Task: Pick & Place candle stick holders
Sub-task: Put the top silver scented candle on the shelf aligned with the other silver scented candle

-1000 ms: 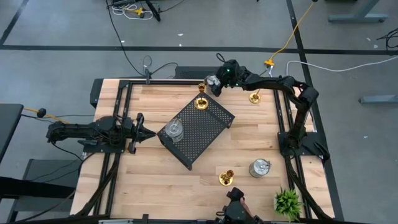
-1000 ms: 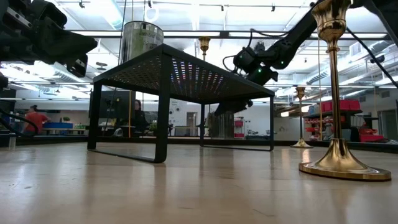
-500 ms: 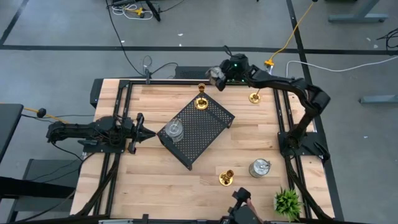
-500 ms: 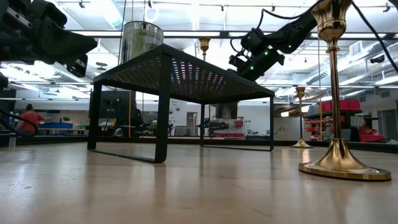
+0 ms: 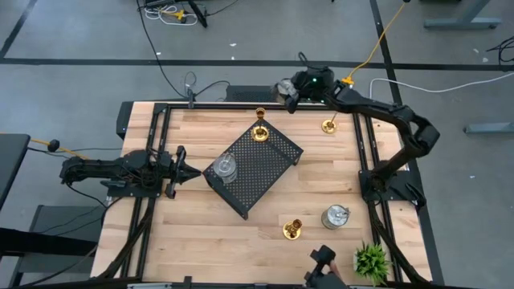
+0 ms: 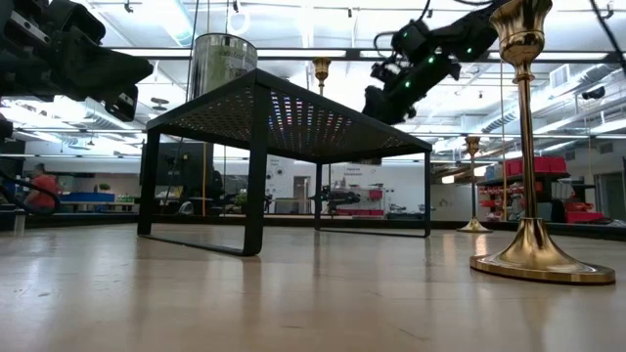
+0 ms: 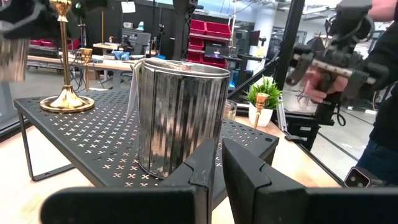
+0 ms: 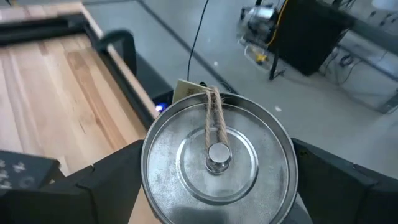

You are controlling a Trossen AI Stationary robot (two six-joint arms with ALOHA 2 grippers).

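- Since a second ago my right gripper [image 5: 287, 86] has risen at the table's far edge, jaws wide around a silver holder [image 8: 219, 162].
- My left gripper [image 5: 183, 168] waits shut beside the tray's silver holder [image 5: 224, 168].

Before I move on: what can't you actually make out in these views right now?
- Right gripper, high view: the held silver holder is too small to tell; only the right wrist view shows it clearly between the fingers.
- Low view: the tray hides the bases of the holders on it.
- Low view: the near gold holder is cut off at the top edge.
- Left wrist view: the person is blurred.
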